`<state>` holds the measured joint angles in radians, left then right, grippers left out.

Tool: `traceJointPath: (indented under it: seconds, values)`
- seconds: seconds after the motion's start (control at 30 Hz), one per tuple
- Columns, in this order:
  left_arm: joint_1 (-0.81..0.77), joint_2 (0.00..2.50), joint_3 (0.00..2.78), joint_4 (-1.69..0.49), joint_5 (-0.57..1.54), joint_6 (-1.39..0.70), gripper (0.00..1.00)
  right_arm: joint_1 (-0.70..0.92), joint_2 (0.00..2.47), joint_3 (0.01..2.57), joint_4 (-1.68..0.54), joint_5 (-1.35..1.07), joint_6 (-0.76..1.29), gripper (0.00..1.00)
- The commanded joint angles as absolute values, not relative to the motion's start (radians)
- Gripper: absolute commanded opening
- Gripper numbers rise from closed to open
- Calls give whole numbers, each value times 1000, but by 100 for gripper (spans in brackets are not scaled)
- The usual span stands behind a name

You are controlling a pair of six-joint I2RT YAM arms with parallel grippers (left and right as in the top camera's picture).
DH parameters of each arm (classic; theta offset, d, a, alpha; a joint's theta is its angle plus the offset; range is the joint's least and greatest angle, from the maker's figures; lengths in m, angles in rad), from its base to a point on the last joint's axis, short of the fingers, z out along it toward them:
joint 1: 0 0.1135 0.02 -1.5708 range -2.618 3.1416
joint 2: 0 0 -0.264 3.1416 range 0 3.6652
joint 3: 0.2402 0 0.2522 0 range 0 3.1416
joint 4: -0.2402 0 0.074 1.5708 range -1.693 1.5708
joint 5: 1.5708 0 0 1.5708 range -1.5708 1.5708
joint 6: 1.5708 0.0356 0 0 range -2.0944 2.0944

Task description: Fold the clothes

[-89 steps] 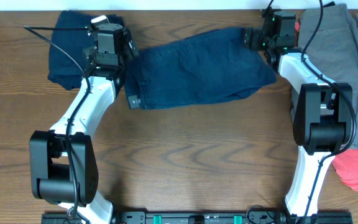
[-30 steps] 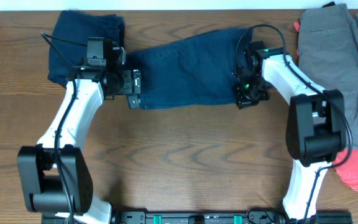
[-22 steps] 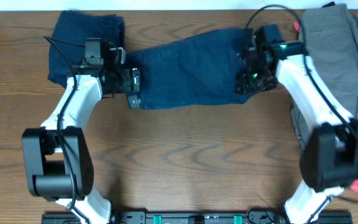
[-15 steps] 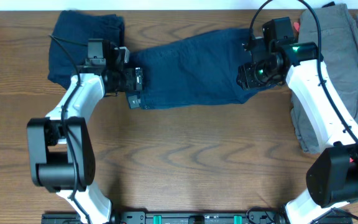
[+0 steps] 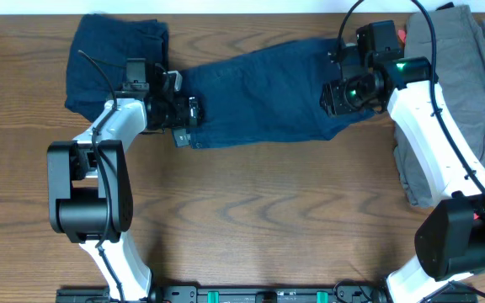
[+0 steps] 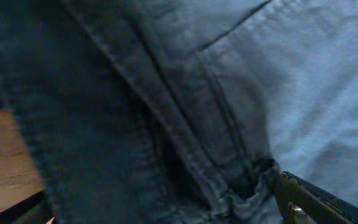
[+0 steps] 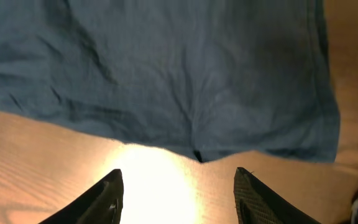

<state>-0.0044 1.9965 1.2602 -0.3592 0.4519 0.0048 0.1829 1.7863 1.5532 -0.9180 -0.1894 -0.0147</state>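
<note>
the navy shorts [image 5: 259,93] lie spread flat midway along the bench's far edge. the left claw [image 5: 190,112] sits at their left end, fingers spread wide over the waistband seam (cloth fills its wrist view), clamping nothing. the right claw [image 7: 178,175] hangs at their right end, partly open and empty, the hem just beyond its fingertips and bare bench [image 7: 36,152] beneath. a folded navy piece [image 5: 112,63] lies in the far left corner, and grey trousers [image 5: 453,76] lie along the right edge.

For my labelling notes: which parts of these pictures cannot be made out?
Overhead: grey trousers cut by the right edge, partly under the right arm.
Left wrist: navy shorts fill the dim view; left jaws mostly cut off below.
Right wrist: glare whitens the table.
</note>
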Motion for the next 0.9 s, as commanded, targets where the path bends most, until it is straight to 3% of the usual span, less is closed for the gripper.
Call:
traceJointPath:
  seconds: [0.0, 0.17, 0.2, 0.3, 0.33, 0.57, 0.87]
  values:
    - [-19, 2018, 1274, -360, 533, 15, 99, 181, 1779, 1556, -893, -188, -4, 53]
    - [-51, 2019, 1274, -361, 536, 14, 78, 181, 1779, 1556, -852, -188, 7, 46]
    - [-58, 2018, 1274, -361, 536, 14, 64, 181, 1779, 1556, -847, -188, 7, 44]
    - [-70, 2018, 1274, -361, 536, 14, 12, 181, 1781, 1555, -826, -187, 22, 37]
    - [-70, 2018, 1274, -361, 536, 14, 6, 181, 1781, 1555, -818, -187, 22, 35]
    - [-56, 1942, 1274, -437, 531, 8, 6, 168, 1803, 1555, -713, -183, 34, 21]
    - [-55, 1700, 1279, -729, 411, 77, 6, 165, 1901, 1555, -677, -191, 48, 15]
